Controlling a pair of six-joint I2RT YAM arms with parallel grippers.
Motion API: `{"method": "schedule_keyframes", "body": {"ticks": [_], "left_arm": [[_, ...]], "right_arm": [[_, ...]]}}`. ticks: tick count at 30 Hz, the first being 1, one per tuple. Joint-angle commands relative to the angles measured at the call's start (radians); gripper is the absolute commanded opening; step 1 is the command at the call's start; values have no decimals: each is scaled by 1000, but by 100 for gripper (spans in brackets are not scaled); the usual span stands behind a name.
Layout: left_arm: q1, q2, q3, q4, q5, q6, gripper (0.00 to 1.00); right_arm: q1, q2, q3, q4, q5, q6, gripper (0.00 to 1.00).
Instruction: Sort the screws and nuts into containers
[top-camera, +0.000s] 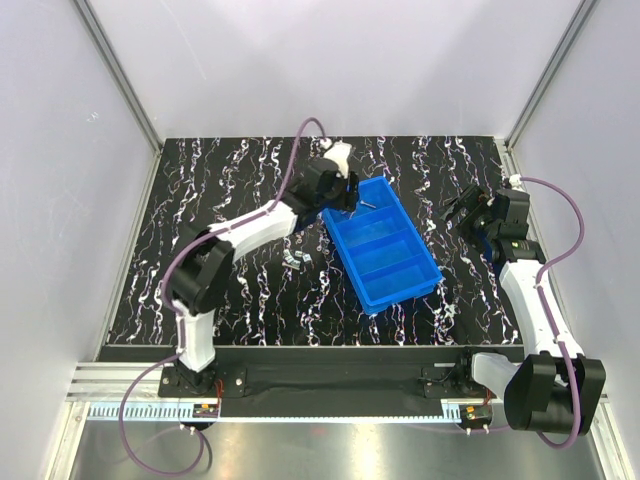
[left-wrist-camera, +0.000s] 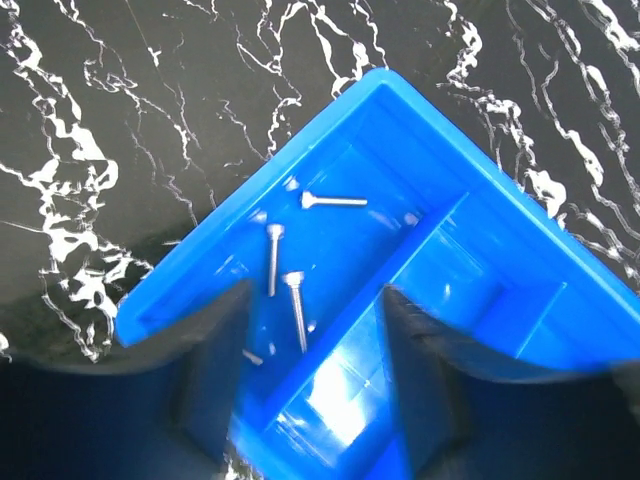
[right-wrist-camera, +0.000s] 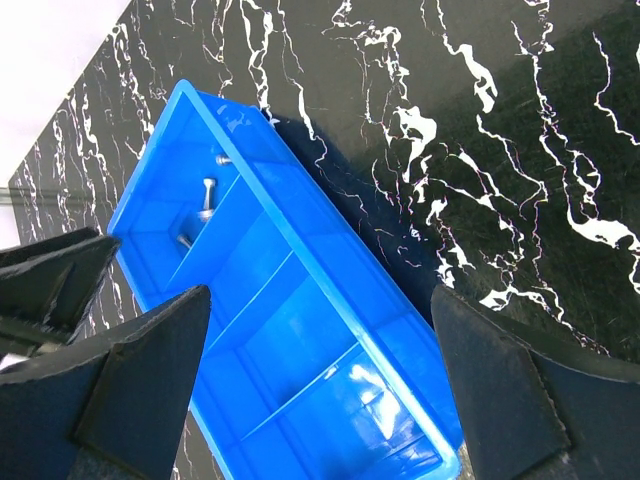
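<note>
Looking from big to small, you have the black marbled table (top-camera: 250, 300) with the blue tray (top-camera: 385, 258) lying slantwise on it. Your left arm reaches far forward with the wrist bent down. The left gripper (left-wrist-camera: 315, 297) hangs over the tray's far end compartment, jaws apart and holding nothing. The right gripper (right-wrist-camera: 320, 300) stands beside the tray, also wide apart and empty. Three screws (left-wrist-camera: 272, 258) lie in that compartment. They are probably light, stiff and slippery, so pinch across the middle of the shaft.
</note>
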Motion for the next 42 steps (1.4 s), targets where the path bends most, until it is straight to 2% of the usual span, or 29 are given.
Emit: {"method": "schedule_keyframes", "body": {"ticks": [1,3,5,6,8,9,10,13,16,19,23,30,42], "left_arm": [[57,-182,-48,28,63,-33,69],[97,-307,-165,43,72,-87,75],[130,-437,-242,20,49,-124,78],[138,-478,-326,2,8,-168,78],[147,-553,-399,-84,-62,-219,79],[147,-606,-433,-118,-143,-271,79],[147,-634,-495,-180,-181,-300,78],[144,-684,-612,-236,-276,-389,76],[137,-665,-652,-278,-297,-460,73],[72,-625,-648,-314,-385,-526,72],[-10,-498,-591,-353,-455,-573,69],[-38,-336,-513,-393,-508,-645,63],[-41,-262,-528,-365,-514,-675,53]], "right_arm": [[3,-29,28,8,11,-9,100],[3,-32,24,9,5,-11,100],[3,-37,19,12,-5,-6,100],[3,-38,18,15,-6,-5,100],[3,-43,12,17,-17,-5,100],[3,-49,8,17,-18,-6,100],[3,-52,5,24,-18,-3,100],[3,-57,-15,41,-24,0,100],[3,-50,-28,52,-43,6,100],[5,-47,-31,46,-48,8,100],[3,-49,-41,51,-49,9,100],[3,-60,-36,32,-34,-8,100],[3,-49,-41,37,-12,-12,100]]}}
